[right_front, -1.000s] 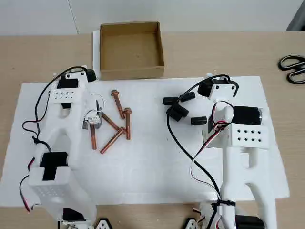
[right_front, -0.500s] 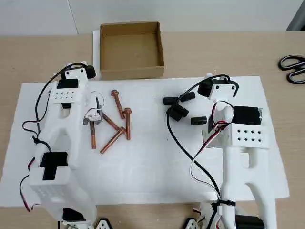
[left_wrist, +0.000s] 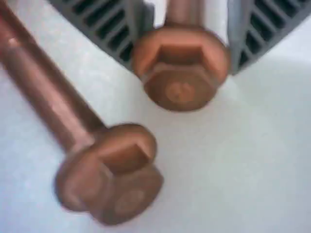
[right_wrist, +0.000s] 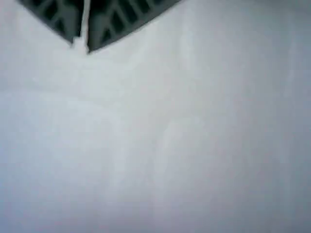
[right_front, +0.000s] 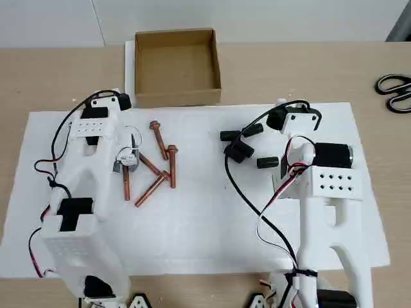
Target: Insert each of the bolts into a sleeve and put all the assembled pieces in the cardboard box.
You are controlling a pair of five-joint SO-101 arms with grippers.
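Note:
Several copper bolts (right_front: 158, 140) lie loose on the white foam sheet (right_front: 192, 237), left of centre. My left gripper (right_front: 126, 160) is down among them. Its grey fingers (left_wrist: 104, 24) stand on either side of one bolt (left_wrist: 180, 68) just behind the hex head, with gaps to its shank, so my left gripper (left_wrist: 184, 65) is still open around it. A second bolt (left_wrist: 97, 160) lies beside it. Several black sleeves (right_front: 237, 152) lie right of centre. My right gripper (right_front: 280, 181) sits beside them; my right gripper (right_wrist: 82, 41) is shut and holds nothing over bare foam. The cardboard box (right_front: 176, 90) stands at the back.
Scissors (right_front: 395, 90) lie on the wooden table (right_front: 38, 77) at the far right. The right arm's black cable (right_front: 247, 192) trails across the foam between the sleeves and the front edge.
The left arm has shifted slightly toward the front, its gripper staying over the same bolt. The right arm, other bolts and sleeves have not moved.

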